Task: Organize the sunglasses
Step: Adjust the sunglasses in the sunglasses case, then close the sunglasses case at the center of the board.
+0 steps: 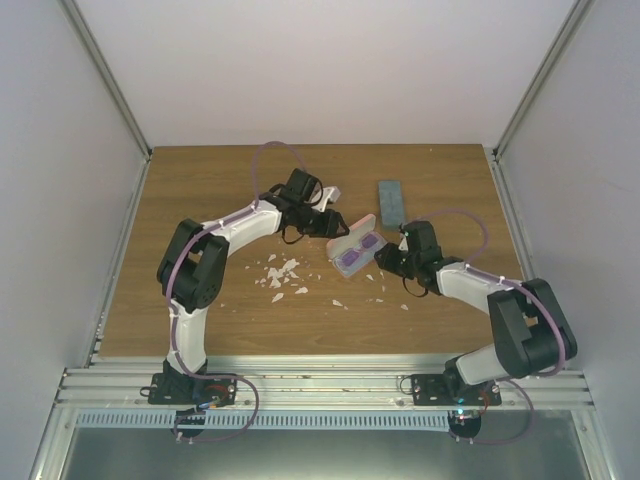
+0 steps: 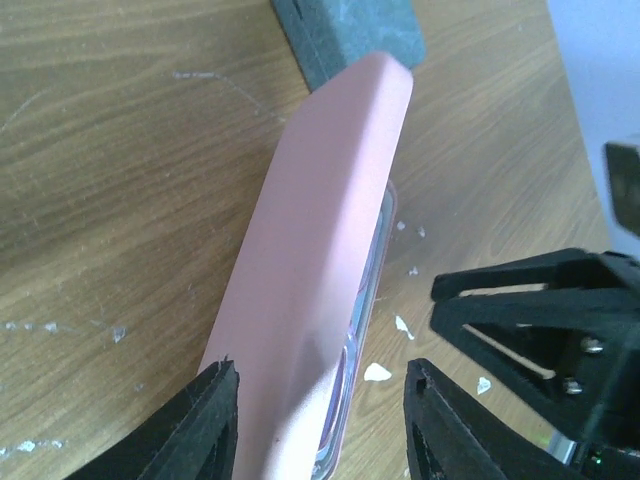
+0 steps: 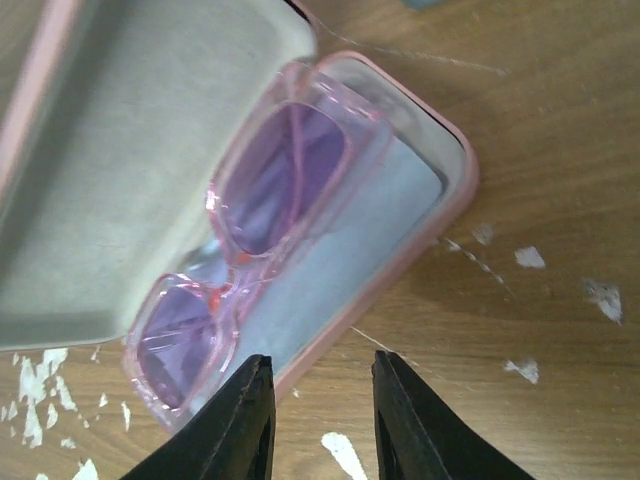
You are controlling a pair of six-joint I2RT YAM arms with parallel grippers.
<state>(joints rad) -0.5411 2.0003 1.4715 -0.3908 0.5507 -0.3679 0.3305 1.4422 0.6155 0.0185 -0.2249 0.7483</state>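
Pink sunglasses (image 3: 275, 185) folded inside open pink case (image 3: 440, 215) on counter (image 3: 560, 120). Left fingers (image 2: 215, 420) spread astride raised lid (image 2: 330, 220), not clamping. Right fingers (image 3: 250, 420) parted, empty, just beside case rim.

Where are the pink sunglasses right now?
In the top view, the pink sunglasses lie inside the open pink case near the middle of the table, between the left gripper and the right gripper.

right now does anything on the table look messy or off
Yes: white flakes are scattered over the wooden table in front of the open pink case, like chipped debris. The pink sunglasses lie inside the case; nothing else stands out.
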